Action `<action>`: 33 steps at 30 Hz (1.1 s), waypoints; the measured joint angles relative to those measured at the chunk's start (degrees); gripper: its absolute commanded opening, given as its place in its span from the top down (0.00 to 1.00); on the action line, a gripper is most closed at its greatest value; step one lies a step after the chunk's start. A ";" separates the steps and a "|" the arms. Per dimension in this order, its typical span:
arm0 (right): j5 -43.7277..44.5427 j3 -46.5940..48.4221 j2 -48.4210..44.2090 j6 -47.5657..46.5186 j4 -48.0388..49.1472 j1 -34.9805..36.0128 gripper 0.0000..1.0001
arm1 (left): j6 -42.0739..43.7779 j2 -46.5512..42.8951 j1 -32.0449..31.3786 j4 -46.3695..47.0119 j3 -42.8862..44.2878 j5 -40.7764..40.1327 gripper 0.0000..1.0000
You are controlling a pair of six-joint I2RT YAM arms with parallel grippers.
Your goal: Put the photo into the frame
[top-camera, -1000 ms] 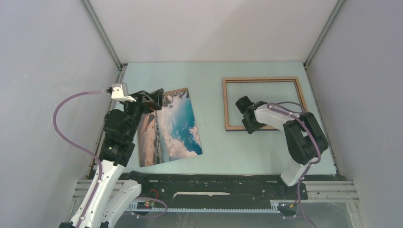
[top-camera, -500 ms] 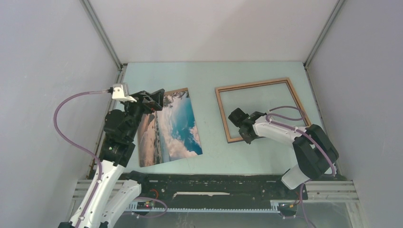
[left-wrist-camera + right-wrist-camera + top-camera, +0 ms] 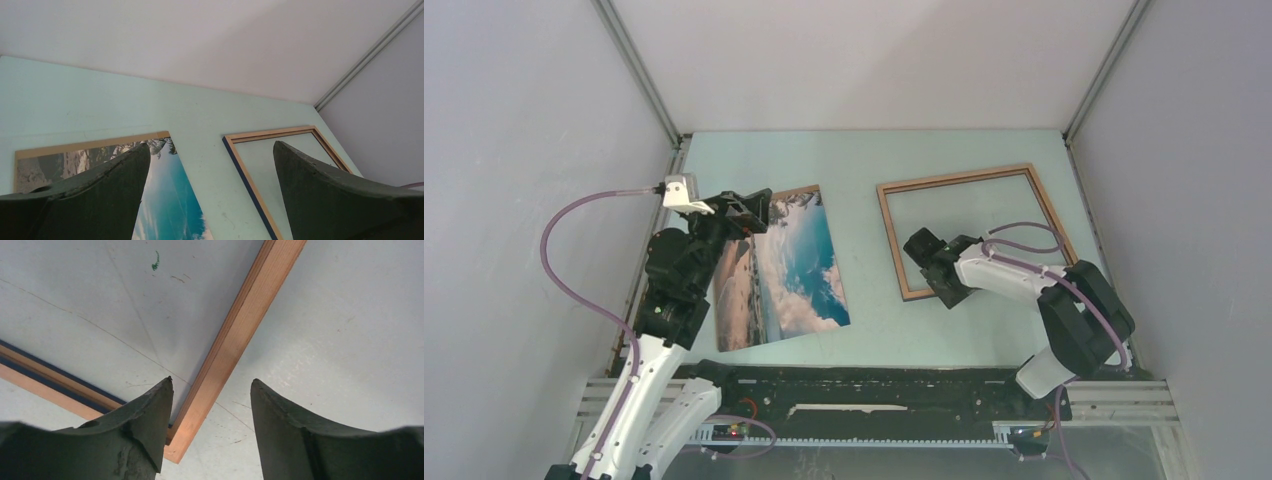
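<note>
The photo [image 3: 779, 268] is laid flat at centre left, image up; the left gripper [image 3: 754, 210] is held wide apart over its upper-left edge, idle and pointing level, high above the table. The frame [image 3: 954, 176] is laid skewed at upper right; its lower-left corner is straddled, not clamped, by the parted right gripper [image 3: 924, 264], probably for repositioning.

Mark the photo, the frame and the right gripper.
the photo [image 3: 782, 268], top view, blue middle of the print.
the frame [image 3: 241, 325], right wrist view, middle of the wooden rail.
the right gripper [image 3: 211, 382], right wrist view, midway between fingertips.
</note>
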 measured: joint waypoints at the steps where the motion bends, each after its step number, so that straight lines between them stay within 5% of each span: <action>1: 0.09 0.00 0.26 -0.02 -0.31 0.11 0.38 | 0.00 0.00 0.00 -0.02 0.00 0.00 0.00; 9: -0.02 0.00 1.99 1.53 -0.70 0.98 0.59 | 0.00 -0.11 -0.02 -0.20 0.00 0.00 0.00; 13: -0.90 0.26 3.41 4.61 0.39 0.98 0.79 | 0.02 -0.28 -0.02 -0.37 0.04 0.00 0.00; 26: -4.28 11.72 12.92 9.68 2.89 3.65 0.79 | 0.04 0.28 -0.02 -1.33 0.07 -0.07 0.00; 31: -4.33 11.82 12.94 11.52 2.08 4.98 0.89 | 0.02 2.23 -0.02 -1.88 0.50 -0.07 0.00; 33: -4.15 11.80 12.94 12.46 1.31 4.72 1.00 | 0.02 2.99 -0.02 -2.21 0.72 -0.04 0.00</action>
